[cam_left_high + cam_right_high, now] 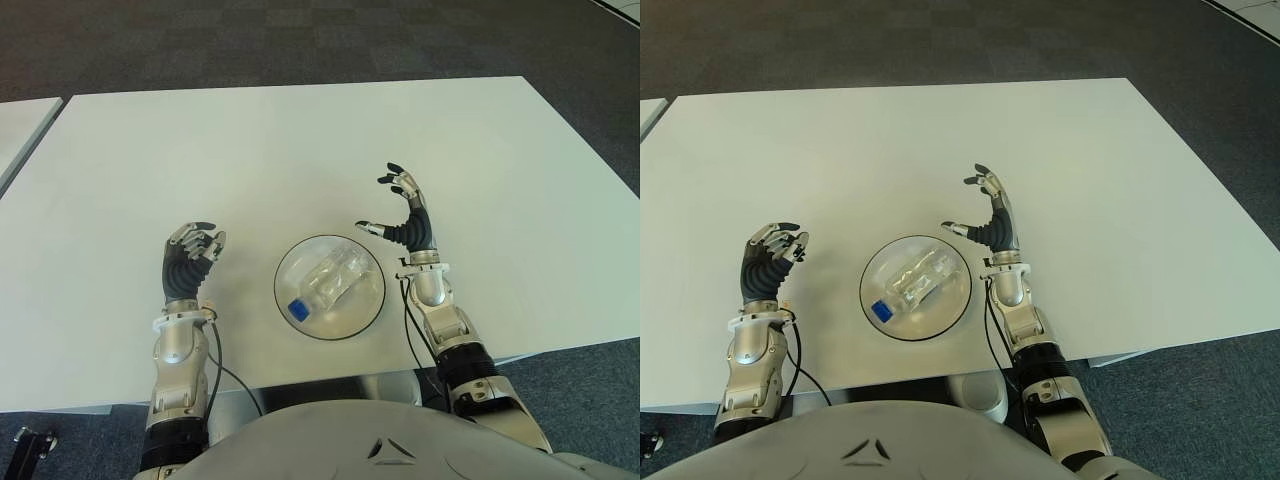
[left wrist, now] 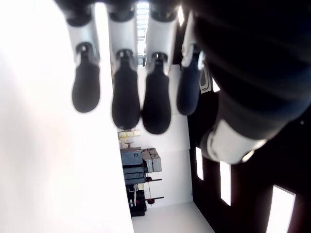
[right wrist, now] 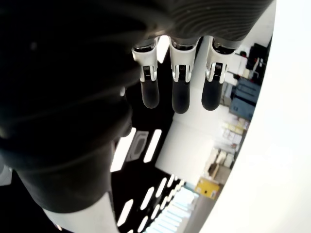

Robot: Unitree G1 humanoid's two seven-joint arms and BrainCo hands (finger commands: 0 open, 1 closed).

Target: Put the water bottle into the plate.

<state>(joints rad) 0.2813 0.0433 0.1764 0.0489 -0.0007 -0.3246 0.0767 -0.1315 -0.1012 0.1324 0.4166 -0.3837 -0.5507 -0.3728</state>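
Clear plastic describes the water bottle [image 1: 325, 282], which lies on its side inside the plate [image 1: 368, 303], blue cap toward the robot and slightly to its left. The plate is a shallow, round, transparent dish with a dark rim, standing on the white table [image 1: 300, 150] near the front edge, between the two hands. The right hand [image 1: 402, 215] shows just beside the plate on its right side, raised upright with the fingers [image 1: 398, 180] spread and extended and the thumb pointing toward the plate; it has hold of nothing and does not touch the plate or the bottle. The left hand [image 1: 190, 253] shows to the left of the plate, apart from it, fingers loosely bent at the tips and empty; the left wrist view shows them hanging side by side with nothing between them. Dark carpet [image 1: 300, 40] lies beyond the table.
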